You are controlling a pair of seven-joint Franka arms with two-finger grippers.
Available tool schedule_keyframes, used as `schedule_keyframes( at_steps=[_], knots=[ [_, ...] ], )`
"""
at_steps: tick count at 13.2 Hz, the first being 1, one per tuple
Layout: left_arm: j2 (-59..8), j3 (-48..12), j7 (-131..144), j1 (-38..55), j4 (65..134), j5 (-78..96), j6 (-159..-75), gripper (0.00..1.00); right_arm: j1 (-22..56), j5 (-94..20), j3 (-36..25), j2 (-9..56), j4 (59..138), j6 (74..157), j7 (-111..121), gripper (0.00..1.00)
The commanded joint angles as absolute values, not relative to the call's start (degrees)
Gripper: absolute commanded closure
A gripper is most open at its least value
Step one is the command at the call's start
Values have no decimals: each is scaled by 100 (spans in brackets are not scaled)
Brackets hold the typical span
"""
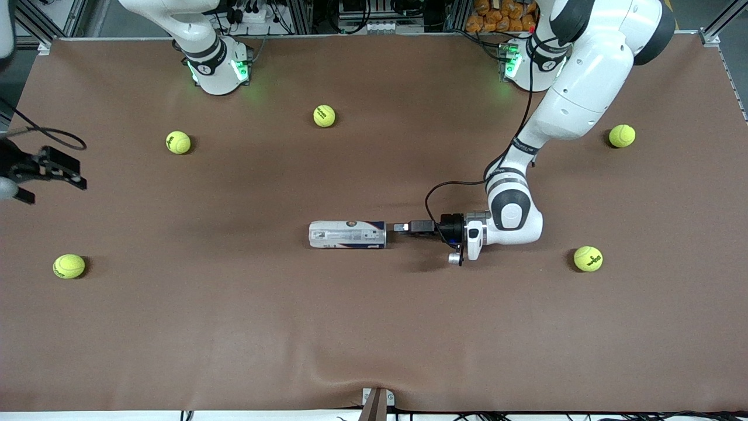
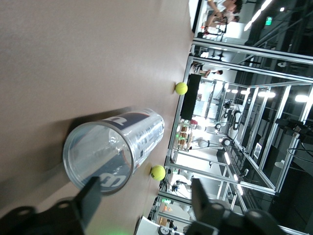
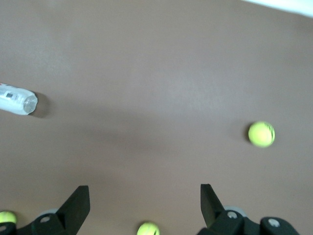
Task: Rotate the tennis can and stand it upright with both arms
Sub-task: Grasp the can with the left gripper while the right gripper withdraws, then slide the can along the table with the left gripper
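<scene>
front view, can: the can (image 1: 347, 234) lies flat on its side near the middle of the table (image 1: 234, 321), long axis running between the two arms' ends
front view, left gripper: the left gripper (image 1: 400, 227) sits low at the can's end that faces the left arm's side, fingertips right at the rim; can't tell from here if they touch it
front view, right gripper: the right gripper (image 1: 49, 169) hangs at the table edge on the right arm's end, well apart from the can, on the move
front view, balls: five balls scattered around, e.g. one (image 1: 324, 116) farther from the camera than the can, one (image 1: 588, 258) toward the left arm's end
left wrist view, can: looking straight into the can's (image 2: 115, 152) open mouth, nothing inside
left wrist view, fingers: spread wide, one finger (image 2: 90, 196) in front of the rim, the other (image 2: 200, 196) off to the side; not gripping anything
right wrist view, gripper: the right gripper (image 3: 145, 203) is released, fingers wide apart over bare table
right wrist view, can: can (image 3: 17, 99) small, well apart from the fingers
</scene>
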State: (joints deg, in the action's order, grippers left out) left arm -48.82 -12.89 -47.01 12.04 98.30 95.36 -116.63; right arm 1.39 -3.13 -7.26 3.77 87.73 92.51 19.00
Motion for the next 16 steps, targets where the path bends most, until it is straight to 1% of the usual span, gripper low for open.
schedule_keyframes(
  at_steps=[1, 2, 4, 6, 7, 11, 12, 13, 14, 15, 16],
  knots=[
    [-5018, -1310, -4983, 1266, 9642, 9800, -11698, 38, 9, -211, -580, 79, 8895, 8861, 1346, 0],
    [-5053, -1310, -4983, 1274, 9581, 9809, -11698, 43, -26, -202, -580, 79, 8825, 8720, 1275, 0],
    [-5229, -1310, -5010, 1283, 9431, 9809, -11698, 43, 8, -202, -598, 88, 8754, 8500, 1004, 0],
    [-5361, -1310, -5018, 1388, 9282, 9913, -11698, 47, 9, -202, -598, 88, 8667, 8140, 538, 0],
    [-5379, -1310, -5019, 1510, 9281, 10079, -11698, 47, 9, -202, -598, 79, 8588, 8017, 397, 0],
    [-5370, -1310, -5098, 1591, 9290, 10274, -11698, 51, -44, -167, -677, -52, 8578, 7972, 378, 0],
    [-5361, -1310, -5098, 1626, 9290, 10292, -11698, 58, -44, -97, -677, -96, 8596, 7937, 369, 0],
    [-5361, -1310, -5098, 1635, 9281, 10327, -11698, 70, -53, -97, -685, -123, 8587, 7919, 378, 0],
    [-5353, -1310, -5098, 1661, 9273, 10379, -11698, 92, -53, -88, -764, -97, 8578, 7928, 421, 0],
    [-5326, -1310, -5080, 1696, 9264, 10397, -11698, 100, -53, -114, -852, -71, 8509, 7945, 387, 0],
    [-5265, -1301, -4984, 1696, 9238, 10345, -11716, 100, -53, -140, -861, -70, 8499, 7963, 369, 0]
  ],
)
